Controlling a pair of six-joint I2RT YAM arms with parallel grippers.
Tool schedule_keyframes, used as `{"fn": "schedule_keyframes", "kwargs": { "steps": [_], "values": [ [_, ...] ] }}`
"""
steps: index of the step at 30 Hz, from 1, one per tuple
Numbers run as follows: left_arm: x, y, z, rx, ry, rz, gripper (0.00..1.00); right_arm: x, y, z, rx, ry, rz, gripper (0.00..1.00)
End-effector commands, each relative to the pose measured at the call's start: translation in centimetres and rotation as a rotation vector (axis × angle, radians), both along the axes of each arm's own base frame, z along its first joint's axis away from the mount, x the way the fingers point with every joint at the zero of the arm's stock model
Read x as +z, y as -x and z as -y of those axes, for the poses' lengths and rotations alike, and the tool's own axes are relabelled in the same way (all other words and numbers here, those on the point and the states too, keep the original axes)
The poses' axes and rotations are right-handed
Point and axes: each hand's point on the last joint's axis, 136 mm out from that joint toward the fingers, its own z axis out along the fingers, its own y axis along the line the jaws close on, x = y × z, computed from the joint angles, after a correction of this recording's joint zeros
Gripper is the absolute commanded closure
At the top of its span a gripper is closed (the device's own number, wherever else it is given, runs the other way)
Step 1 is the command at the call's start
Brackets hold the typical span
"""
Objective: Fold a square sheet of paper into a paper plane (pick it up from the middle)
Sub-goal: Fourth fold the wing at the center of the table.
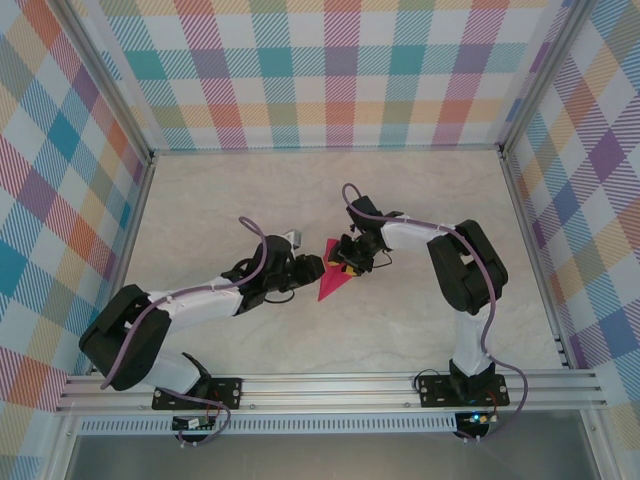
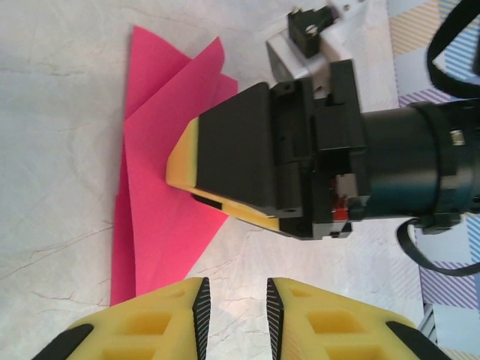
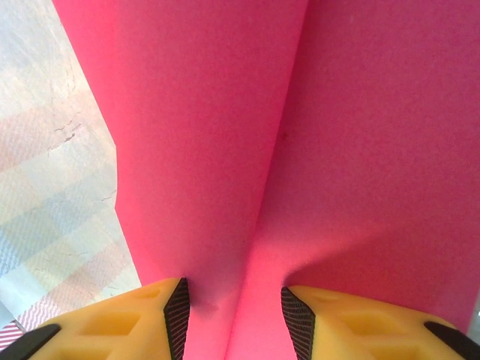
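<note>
Right up close, at the bottom of the right wrist view, are the two yellow fingers of the right gripper [image 3: 236,311], and the pink paper plane [image 3: 225,135] spreads out past them over most of the frame. The fingers stand partway apart. A fold line in the paper runs down the middle and into the gap between them. I cannot tell if their dark pads touch that fold or have hold of it. I think a few things could go wrong here. If the fingers squeeze a bit to one side of the fold, the crease may come out crooked. If they lift or slide while nothing else pins the thin paper, the flaps may spring open, or the whole plane may skate over the smooth table [image 1: 200,200]. In the left wrist view the right gripper lies across the middle of the paper. The left gripper [image 2: 234,304] sits at the bottom edge with a small gap between its fingers and nothing in it. The paper's lower corner is just beside that gripper's left-hand finger, not between the two. From above, the plane is a pointed pink shape in the middle of the frame, between the two grippers, with its sharp tip toward the bottom of the frame.
</note>
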Motion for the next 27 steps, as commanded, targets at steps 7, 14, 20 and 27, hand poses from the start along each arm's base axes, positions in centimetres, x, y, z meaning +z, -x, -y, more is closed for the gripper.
{"fn": "schedule_keyframes", "kwargs": {
  "steps": [7,14,20,27],
  "values": [
    [-2.3,-0.3,1.5,-0.032,0.039,-0.073,0.79,-9.3,5.2,9.0,-0.028,0.457,-0.198,0.63],
    [-3.1,-0.6,2.1,-0.046,0.042,-0.085,0.8,-9.5,5.1,9.0,-0.026,0.464,-0.204,0.65],
    [-3.4,-0.5,2.4,-0.06,0.049,-0.089,0.8,-9.7,5.1,9.2,-0.027,0.477,-0.211,0.61],
    [-3.5,-0.2,3.5,-0.106,0.067,-0.086,0.8,-10.1,5.5,9.4,-0.048,0.491,-0.237,0.6]
  ]
}}
